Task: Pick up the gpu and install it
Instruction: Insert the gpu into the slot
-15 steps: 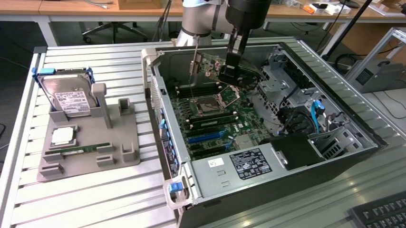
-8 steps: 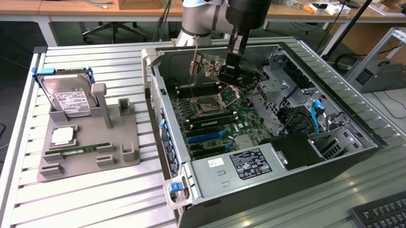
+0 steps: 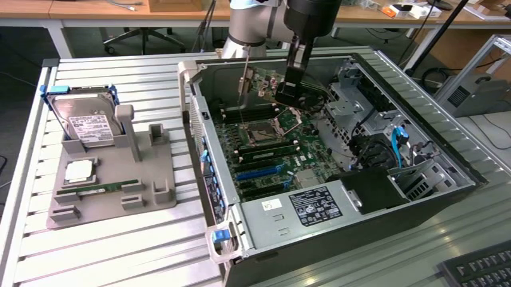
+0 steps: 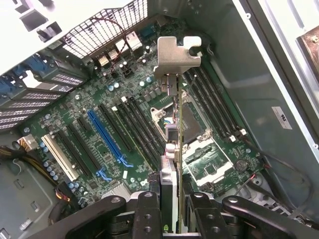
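The hand (image 4: 172, 201) pinches the gpu (image 4: 173, 55) edge-on, suspended above the motherboard (image 4: 75, 107) at the far end of the open computer case (image 3: 447, 200).

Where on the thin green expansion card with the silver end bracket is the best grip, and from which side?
Pinch the gpu on both flat faces near the edge farthest from the green motherboard, coming through the open computer case, as the gripper does now. The card is thin and hangs edge-on to the board, silver bracket free.
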You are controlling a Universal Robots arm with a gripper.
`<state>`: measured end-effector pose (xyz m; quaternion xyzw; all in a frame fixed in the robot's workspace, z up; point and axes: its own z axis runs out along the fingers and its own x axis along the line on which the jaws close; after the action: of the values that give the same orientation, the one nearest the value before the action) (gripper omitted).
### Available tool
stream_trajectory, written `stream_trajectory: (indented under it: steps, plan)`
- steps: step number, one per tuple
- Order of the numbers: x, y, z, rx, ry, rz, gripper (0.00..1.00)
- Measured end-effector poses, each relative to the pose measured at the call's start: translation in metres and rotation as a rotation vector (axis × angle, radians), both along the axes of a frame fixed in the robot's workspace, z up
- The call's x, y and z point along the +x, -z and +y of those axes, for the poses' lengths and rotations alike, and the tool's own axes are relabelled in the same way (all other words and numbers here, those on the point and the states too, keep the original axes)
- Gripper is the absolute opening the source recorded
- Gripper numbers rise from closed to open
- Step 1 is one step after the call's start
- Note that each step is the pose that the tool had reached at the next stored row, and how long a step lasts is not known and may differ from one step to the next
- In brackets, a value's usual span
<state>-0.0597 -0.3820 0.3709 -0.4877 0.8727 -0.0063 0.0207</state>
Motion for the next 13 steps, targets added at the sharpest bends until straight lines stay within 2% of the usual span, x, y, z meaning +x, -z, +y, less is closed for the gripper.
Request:
stream_trajectory:
  steps: [13]
  plan:
    - [0.0, 0.0, 0.0, 0.0, -0.026, 0.0, 0.27]
